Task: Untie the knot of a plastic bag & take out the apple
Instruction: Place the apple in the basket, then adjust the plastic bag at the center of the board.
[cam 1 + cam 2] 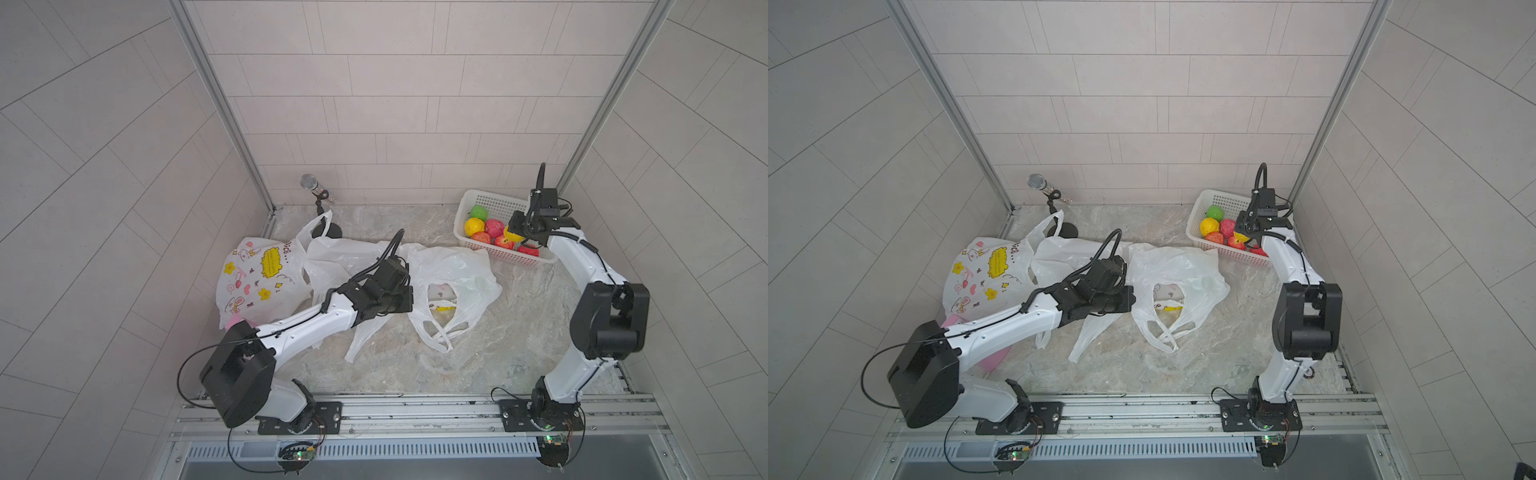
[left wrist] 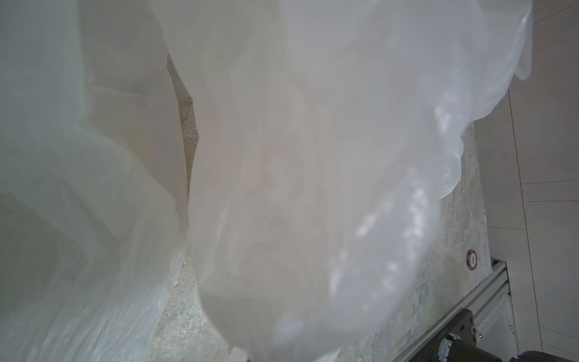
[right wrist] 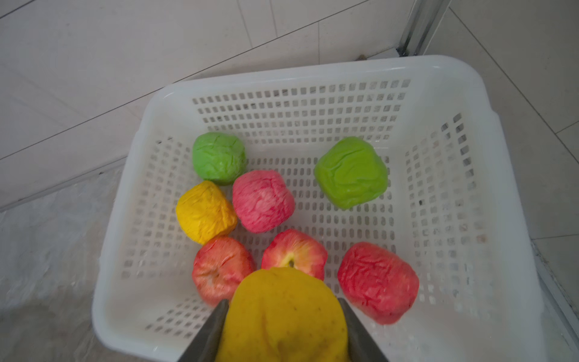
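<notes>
The right hand point(image 3: 282, 301) pinches the yellow apple point(image 3: 282, 332) above the white basket point(image 3: 313, 67), while the left hand point(image 1: 405, 301), pressed together, sits beside the plastic bag point(image 1: 457, 270).

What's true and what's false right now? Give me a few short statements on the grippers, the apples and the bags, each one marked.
1. The right gripper grips a yellow apple above the basket. True.
2. The left gripper hangs open over the basket. False: it is shut, down among the white plastic bags mid-table, well away from the basket.
3. Two green apples lie in the basket. True.
4. The printed bag lies right beside the basket. False: it lies at the opposite side of the table, next to the left arm.
</notes>
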